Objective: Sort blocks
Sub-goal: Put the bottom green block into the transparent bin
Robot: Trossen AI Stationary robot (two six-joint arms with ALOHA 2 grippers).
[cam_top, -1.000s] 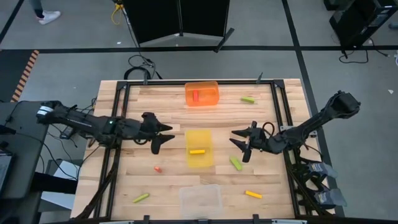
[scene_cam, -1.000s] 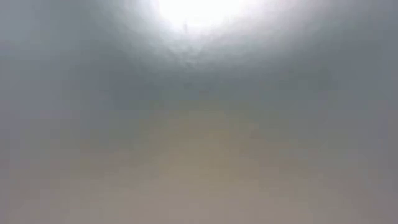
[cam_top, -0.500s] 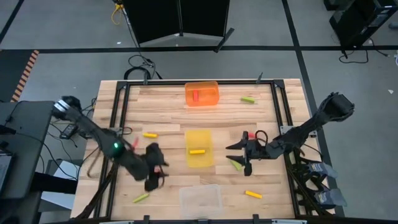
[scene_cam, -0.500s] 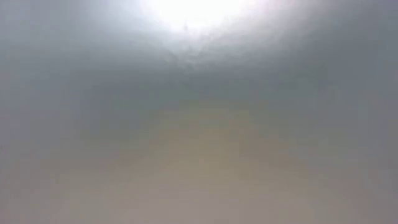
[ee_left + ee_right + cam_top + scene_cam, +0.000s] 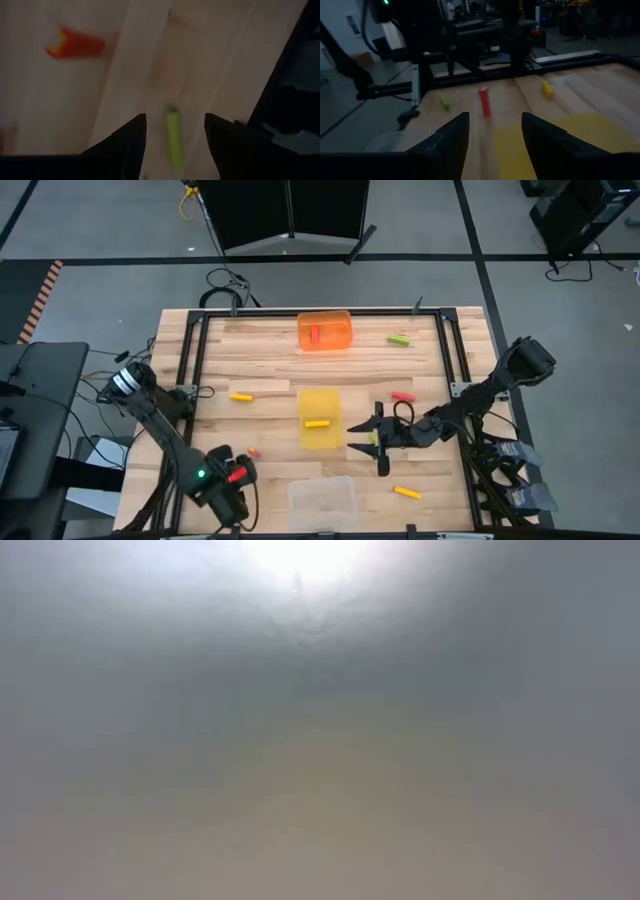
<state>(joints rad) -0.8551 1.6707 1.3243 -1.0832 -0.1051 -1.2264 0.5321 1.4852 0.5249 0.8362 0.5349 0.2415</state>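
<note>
My left gripper [image 5: 175, 116] is open at the table's near-left corner [image 5: 228, 500]. Its fingers stand on either side of a lime block [image 5: 174, 139] that lies flat on the wood, and a red block [image 5: 75, 45] lies beyond it. My right gripper [image 5: 364, 444] is open, right of the yellow tray [image 5: 320, 420], over a lime block [image 5: 375, 439] that it mostly hides. The right wrist view looks past the open fingers [image 5: 495, 116] at a red block [image 5: 483, 101], a lime block [image 5: 444, 103] and a yellow block [image 5: 547, 88].
The orange tray [image 5: 325, 330] at the far edge holds a red block and the yellow tray a yellow one [image 5: 318, 423]. The clear tray [image 5: 323, 498] sits at the near edge. Loose blocks: yellow [image 5: 241, 396], red [image 5: 403, 395], yellow [image 5: 407, 492], lime [image 5: 399, 339], red [image 5: 252, 451]. The low view shows only haze.
My left arm has swung from the table's middle toward the near-left corner and now stands over the lime block there. My right gripper has moved toward the near edge and leftward over the lime block by the yellow tray. A yellow and a red block have come into view.
</note>
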